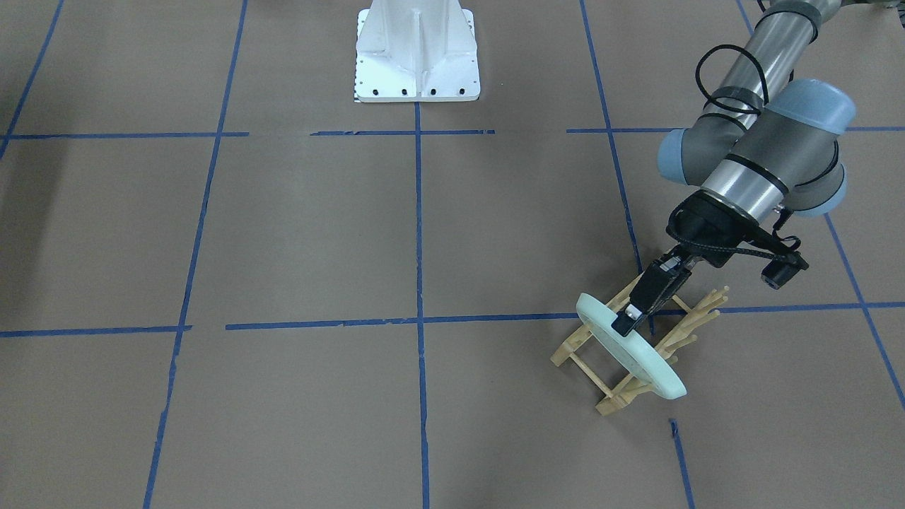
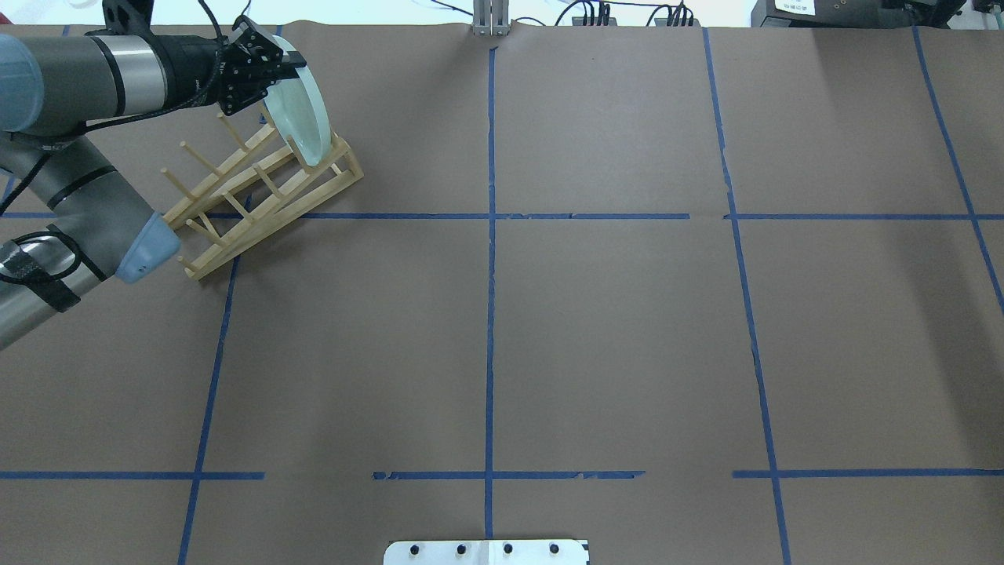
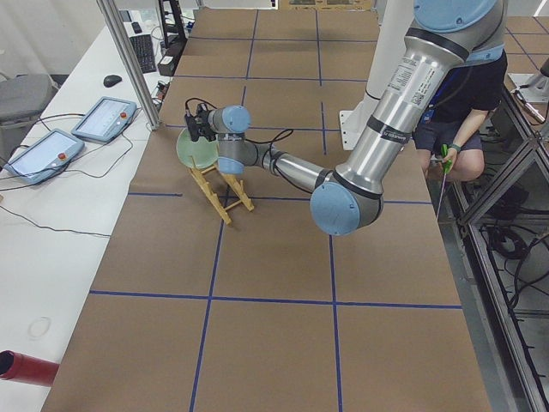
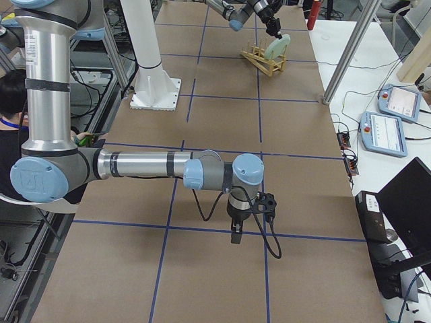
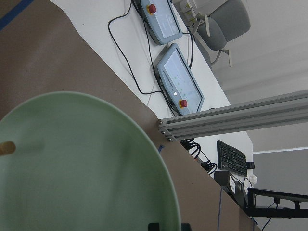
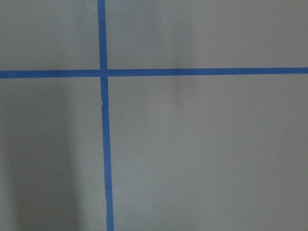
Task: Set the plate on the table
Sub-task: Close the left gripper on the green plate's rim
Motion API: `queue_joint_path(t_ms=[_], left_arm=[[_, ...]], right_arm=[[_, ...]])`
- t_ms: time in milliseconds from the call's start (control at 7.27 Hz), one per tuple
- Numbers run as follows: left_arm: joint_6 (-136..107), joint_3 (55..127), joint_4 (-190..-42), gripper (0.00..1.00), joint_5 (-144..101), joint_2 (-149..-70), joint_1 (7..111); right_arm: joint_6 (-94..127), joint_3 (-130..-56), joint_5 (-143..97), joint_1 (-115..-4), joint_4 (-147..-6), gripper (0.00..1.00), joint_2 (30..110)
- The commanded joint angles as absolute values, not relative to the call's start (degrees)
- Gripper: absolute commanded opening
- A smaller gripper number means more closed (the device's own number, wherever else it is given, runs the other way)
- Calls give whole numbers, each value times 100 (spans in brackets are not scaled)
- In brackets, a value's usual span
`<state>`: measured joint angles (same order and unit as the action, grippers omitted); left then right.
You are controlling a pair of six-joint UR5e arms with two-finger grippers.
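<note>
The pale mint-green plate stands on edge between the pegs of a wooden rack on the brown table, at its far left in the overhead view. My left gripper reaches down to the plate's top rim, with one finger on each face, closing on it. The left wrist view shows the plate's face filling the lower left. My right gripper hangs low over the table far from the plate. It shows only in the exterior right view, so I cannot tell whether it is open or shut.
The white robot base stands at the table's middle edge. Beyond the table's far edge is a metal post and a bench with control pendants. A person sits behind the robot.
</note>
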<state>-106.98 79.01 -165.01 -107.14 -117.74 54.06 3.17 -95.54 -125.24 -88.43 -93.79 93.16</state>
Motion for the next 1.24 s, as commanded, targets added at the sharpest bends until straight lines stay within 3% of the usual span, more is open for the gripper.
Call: queue_joint_path(t_ms=[0, 413, 1101], left_arm=[[-10705, 7901, -16655, 23, -10723, -11742, 5414], [-10723, 7901, -16787, 19, -10731, -11725, 5423], [-10714, 7901, -16778, 21, -10723, -11733, 5423]], right_arm=[[316, -9554, -12524, -8851, -9378, 100, 9316], [316, -9554, -12524, -8842, -9378, 100, 9316], [316, -9554, -12524, -8842, -9378, 100, 9316]])
